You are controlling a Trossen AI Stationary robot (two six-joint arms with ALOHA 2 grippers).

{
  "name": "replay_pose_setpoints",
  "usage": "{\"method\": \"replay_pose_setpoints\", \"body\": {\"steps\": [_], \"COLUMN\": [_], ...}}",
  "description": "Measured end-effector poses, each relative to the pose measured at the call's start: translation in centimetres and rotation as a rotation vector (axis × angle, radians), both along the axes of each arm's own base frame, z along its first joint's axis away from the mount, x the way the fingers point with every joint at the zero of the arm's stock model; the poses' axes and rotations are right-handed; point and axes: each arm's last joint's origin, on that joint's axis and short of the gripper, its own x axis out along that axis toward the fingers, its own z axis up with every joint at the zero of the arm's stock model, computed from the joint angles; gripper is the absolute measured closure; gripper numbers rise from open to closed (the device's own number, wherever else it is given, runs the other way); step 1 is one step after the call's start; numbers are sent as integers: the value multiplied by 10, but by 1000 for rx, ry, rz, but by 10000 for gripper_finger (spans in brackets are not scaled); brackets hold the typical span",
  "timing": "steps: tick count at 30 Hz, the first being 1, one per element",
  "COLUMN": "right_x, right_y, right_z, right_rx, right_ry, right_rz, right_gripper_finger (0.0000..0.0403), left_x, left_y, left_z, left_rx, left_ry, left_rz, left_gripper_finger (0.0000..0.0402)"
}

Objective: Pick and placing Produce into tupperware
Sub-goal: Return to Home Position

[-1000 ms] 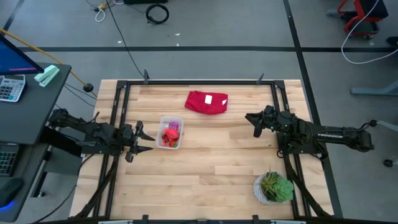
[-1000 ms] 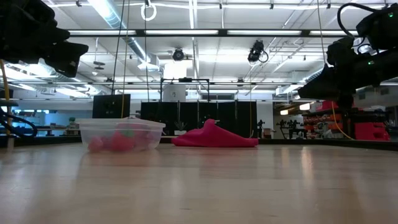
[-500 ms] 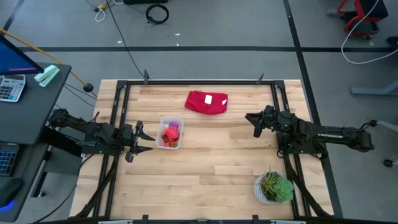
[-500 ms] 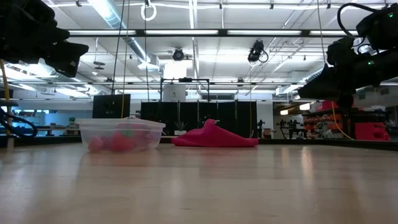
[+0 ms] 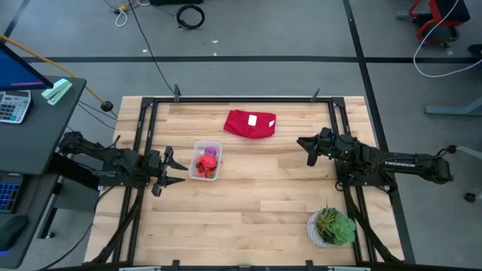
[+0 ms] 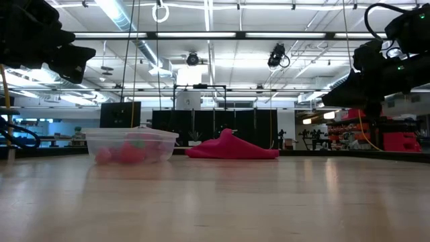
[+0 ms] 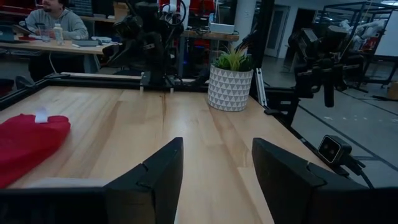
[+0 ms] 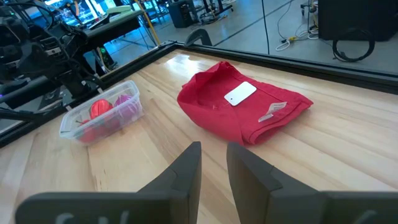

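Overhead, level, wrist views sharing tupperware

Through the clear wall of the tupperware, seen at counter level, the produce is only a smear of red and pink; I can't count the pieces or pick out a purple one. From overhead the purple one stands apart from the red. Above the tupperware the left arm is a dark bulk cut off by the picture's top and side, and the right arm, well away from it, is cropped likewise. From the left wrist, the red cloth near the tupperware runs off the edge, and a seated person far behind is cut at the top.
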Motion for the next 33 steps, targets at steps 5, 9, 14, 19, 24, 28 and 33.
{"method": "replay_pose_setpoints", "body": {"steps": [5, 9, 14, 19, 24, 28, 33], "right_x": [0, 0, 0, 0, 0, 0, 0], "right_y": [0, 0, 0, 0, 0, 0, 0], "right_z": [0, 0, 0, 0, 0, 0, 0], "right_rx": [0, 0, 0, 0, 0, 0, 0], "right_ry": [0, 0, 0, 0, 0, 0, 0], "right_rz": [0, 0, 0, -1, -1, -1, -1], "right_gripper_finger": [318, 318, 318, 318, 318, 318, 318], "left_x": [0, 0, 0, 0, 0, 0, 0], "left_y": [0, 0, 0, 0, 0, 0, 0], "left_z": [0, 0, 0, 0, 0, 0, 0], "left_rx": [0, 0, 0, 0, 0, 0, 0], "left_ry": [0, 0, 0, 0, 0, 0, 0], "left_rz": [0, 0, 0, 0, 0, 0, 0], "left_gripper_finger": [211, 209, 203, 204, 211, 209, 203]}}
